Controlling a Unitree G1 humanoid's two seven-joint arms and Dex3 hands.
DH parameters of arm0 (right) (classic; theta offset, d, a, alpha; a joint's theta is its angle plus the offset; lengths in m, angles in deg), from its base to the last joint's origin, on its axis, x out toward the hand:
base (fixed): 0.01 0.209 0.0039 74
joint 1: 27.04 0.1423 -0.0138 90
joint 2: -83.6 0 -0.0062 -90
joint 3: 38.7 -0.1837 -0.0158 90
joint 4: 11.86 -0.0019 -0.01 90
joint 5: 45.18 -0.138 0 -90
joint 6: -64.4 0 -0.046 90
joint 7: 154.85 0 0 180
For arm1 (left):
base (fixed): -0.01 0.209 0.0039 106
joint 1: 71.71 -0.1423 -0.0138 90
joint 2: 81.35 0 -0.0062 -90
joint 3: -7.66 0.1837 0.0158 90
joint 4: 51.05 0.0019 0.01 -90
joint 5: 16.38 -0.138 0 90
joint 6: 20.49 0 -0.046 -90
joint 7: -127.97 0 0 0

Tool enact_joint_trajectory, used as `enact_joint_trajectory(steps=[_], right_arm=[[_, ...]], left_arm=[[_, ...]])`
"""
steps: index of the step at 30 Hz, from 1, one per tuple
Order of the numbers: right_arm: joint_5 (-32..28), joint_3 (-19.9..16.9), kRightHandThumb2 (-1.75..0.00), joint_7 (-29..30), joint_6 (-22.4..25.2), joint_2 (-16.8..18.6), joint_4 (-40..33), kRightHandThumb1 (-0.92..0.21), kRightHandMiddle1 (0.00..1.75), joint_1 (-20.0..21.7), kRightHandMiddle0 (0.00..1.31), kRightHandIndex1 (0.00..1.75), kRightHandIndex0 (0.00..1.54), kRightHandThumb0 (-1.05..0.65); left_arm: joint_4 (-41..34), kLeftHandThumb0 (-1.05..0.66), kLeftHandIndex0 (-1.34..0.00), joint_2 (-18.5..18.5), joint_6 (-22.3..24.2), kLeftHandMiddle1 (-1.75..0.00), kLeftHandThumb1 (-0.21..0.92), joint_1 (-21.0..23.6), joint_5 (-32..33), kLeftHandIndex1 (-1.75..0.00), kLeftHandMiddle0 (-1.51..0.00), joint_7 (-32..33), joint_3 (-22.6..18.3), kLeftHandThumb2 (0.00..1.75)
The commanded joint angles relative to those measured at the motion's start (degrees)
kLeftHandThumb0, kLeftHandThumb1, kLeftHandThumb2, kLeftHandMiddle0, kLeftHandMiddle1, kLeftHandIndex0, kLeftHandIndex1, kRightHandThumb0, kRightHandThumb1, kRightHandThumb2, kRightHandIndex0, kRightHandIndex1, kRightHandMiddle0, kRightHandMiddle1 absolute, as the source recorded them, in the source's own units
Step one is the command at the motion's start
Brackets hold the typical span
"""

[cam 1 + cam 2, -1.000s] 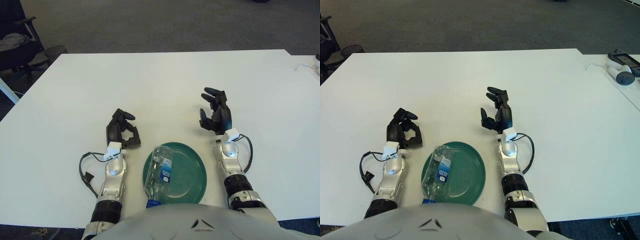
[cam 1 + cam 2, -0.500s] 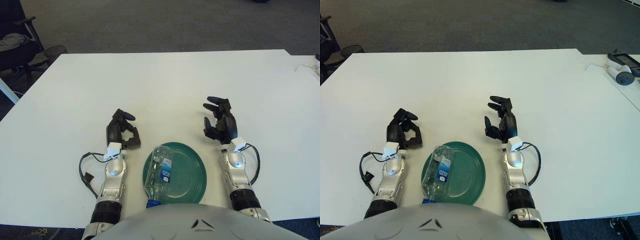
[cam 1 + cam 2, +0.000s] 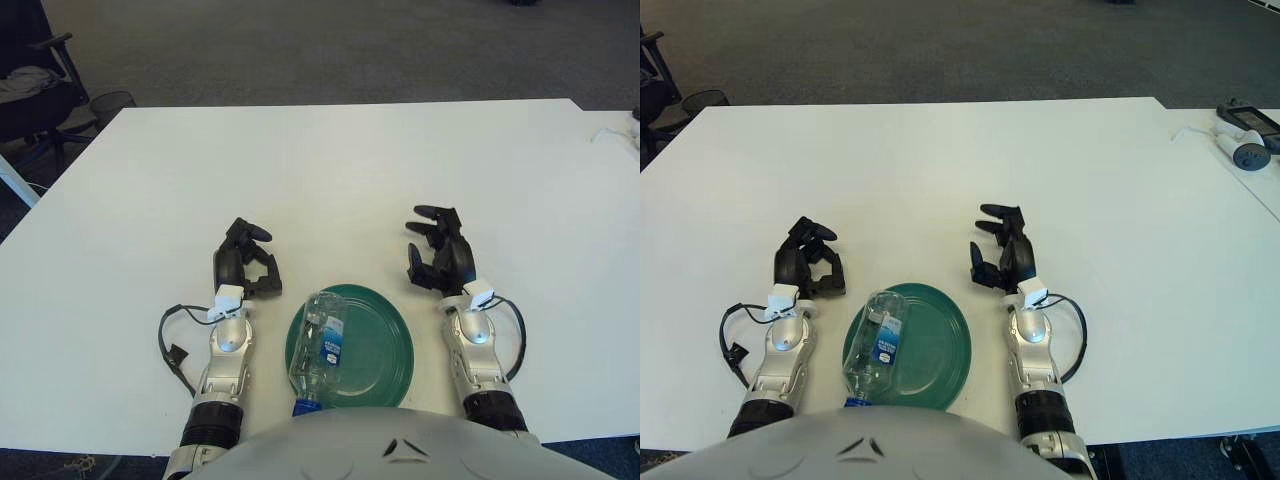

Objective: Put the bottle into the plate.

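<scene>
A clear plastic bottle [image 3: 319,348] with a blue label and blue cap lies on its side across the left part of a green plate [image 3: 375,350], its cap end hanging over the plate's near rim. My left hand [image 3: 245,262] rests on the table left of the plate, fingers relaxed, holding nothing. My right hand [image 3: 437,257] is just beyond the plate's right rim, fingers spread and empty.
The white table [image 3: 330,170] stretches far ahead of the hands. A black cable [image 3: 172,345] loops by my left wrist. A controller [image 3: 1243,150] lies at the far right edge. A chair and bin [image 3: 110,103] stand off the table's left.
My right hand has drawn back toward me and a little to the right, lowering toward the table, fingers still open. The bottle, plate and left hand have not moved.
</scene>
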Motion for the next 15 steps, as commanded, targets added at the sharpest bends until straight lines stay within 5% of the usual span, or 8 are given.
enact_joint_trajectory(steps=[1, 5, 15], right_arm=[[1.44, 0.13, -0.86, 1.74, 12.14, -0.09, -1.95, -0.67, 1.5, -4.45, 0.0, 1.68, 0.23, 0.21], [2.57, 0.54, -0.74, 3.07, 15.74, 0.16, -4.21, -0.76, 1.56, -4.63, 0.0, 1.73, 0.26, 0.32], [3.67, 1.63, -0.79, 4.15, 21.42, 0.33, -8.98, -0.72, 1.64, -5.48, 0.0, 1.75, 0.3, 0.36]], left_arm=[[5.06, 0.0, -0.68, 0.24, 0.69, -1.75, -0.06, -3.93, -0.65, -1.75, -0.88, -0.29, -0.16, 1.75], [5.0, 0.0, -0.68, 0.26, 0.64, -1.75, -0.06, -4.02, -0.33, -1.75, -0.88, -0.49, -0.26, 1.75], [5.42, 0.0, -0.68, 0.12, 0.15, -1.75, -0.06, -3.97, -0.83, -1.75, -0.88, 0.33, -0.48, 1.75]])
